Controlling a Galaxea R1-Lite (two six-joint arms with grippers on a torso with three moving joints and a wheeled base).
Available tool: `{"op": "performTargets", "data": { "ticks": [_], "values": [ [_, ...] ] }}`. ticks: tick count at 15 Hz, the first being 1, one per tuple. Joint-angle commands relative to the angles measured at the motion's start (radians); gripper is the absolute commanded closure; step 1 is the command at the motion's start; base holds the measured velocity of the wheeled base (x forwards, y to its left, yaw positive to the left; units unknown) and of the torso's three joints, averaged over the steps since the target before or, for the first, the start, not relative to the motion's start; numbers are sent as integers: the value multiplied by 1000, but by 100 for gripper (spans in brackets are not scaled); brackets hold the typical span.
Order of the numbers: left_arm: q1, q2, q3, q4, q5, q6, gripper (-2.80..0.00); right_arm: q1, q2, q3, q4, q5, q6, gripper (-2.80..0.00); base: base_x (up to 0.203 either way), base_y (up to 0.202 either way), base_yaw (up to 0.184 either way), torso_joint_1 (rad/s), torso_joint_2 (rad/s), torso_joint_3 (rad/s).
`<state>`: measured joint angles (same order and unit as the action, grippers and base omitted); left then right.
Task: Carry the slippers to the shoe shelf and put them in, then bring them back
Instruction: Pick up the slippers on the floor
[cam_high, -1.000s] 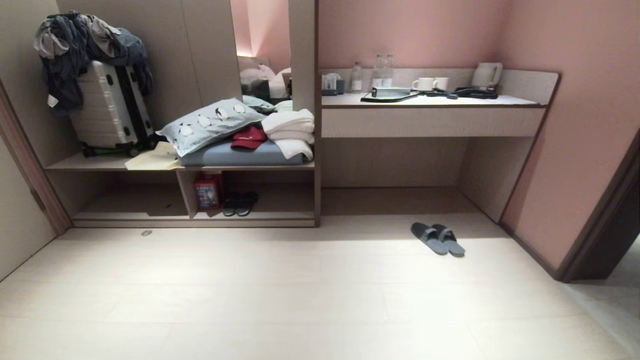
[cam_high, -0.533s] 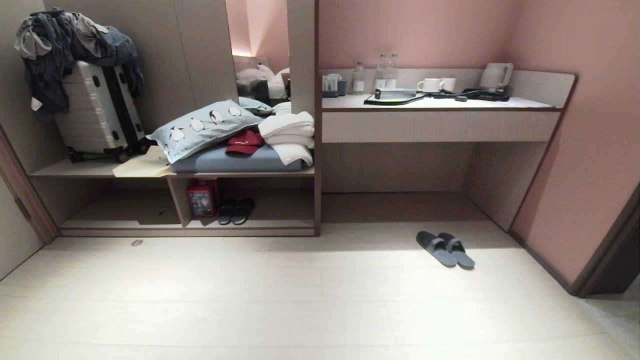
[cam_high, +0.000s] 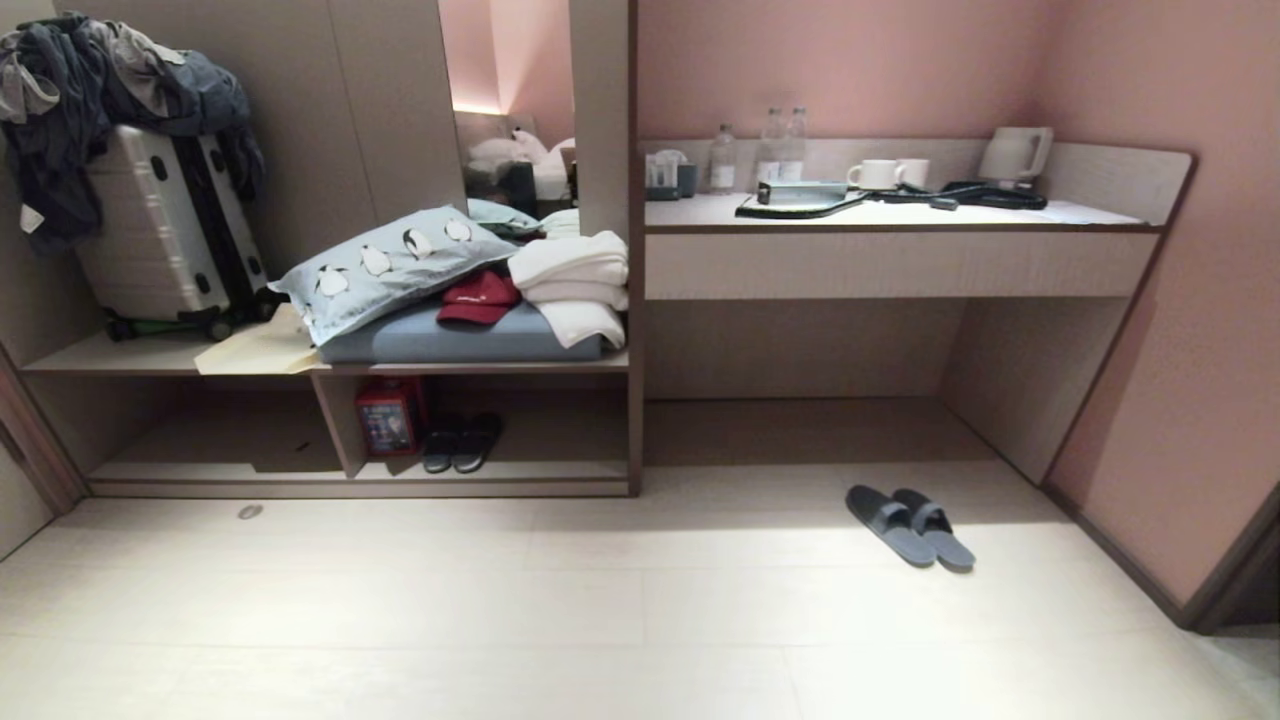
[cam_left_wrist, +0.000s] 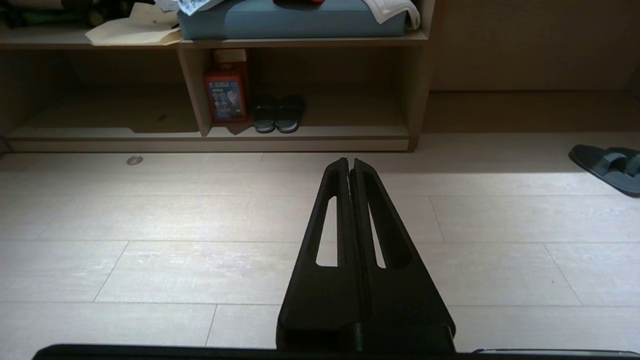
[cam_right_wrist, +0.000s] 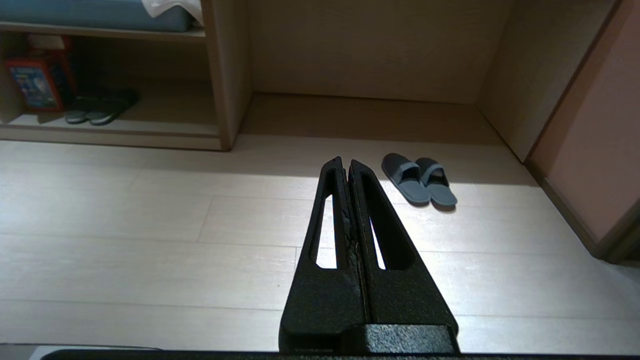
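- Head view, left of the slippers (cam_high: 910, 524): suitcase (cam_high: 165, 235) draped with clothes, penguin-print pillow (cam_high: 385, 265), red cap (cam_high: 478, 298) and folded white towels (cam_high: 575, 280), all on the bench above the shoe shelf (cam_high: 360, 480).
- Shoe shelf: red box (cam_high: 388, 416) with unreadable print, and a darker pair of slippers (cam_high: 462, 442) just beside it.
- Slippers: side by side on the floor, in front of the desk recess (cam_high: 800, 400), well apart from the shoe shelf.
- Desk top above the slippers: bottles (cam_high: 770, 150), cups (cam_high: 885, 173), kettle (cam_high: 1015, 152); seen only here.
- Left wrist view: left gripper (cam_left_wrist: 350, 162), fingers pressed together, empty, over bare floor.
- Right wrist view: right gripper (cam_right_wrist: 345, 162), likewise closed and empty, near the slippers.
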<state>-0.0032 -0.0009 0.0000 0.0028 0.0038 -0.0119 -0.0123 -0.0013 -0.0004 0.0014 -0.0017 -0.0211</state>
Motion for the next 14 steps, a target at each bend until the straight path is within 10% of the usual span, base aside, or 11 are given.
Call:
{"op": "performTargets", "data": {
  "ticks": [1,14],
  "values": [
    [0,1,2,0,1,0,0,0,-2,2,0,0,0,0,197,0,1,2,6,2],
    [0,1,2,0,1,0,0,0,-2,2,0,0,0,0,195,0,0,2,2,1]
  ]
}}
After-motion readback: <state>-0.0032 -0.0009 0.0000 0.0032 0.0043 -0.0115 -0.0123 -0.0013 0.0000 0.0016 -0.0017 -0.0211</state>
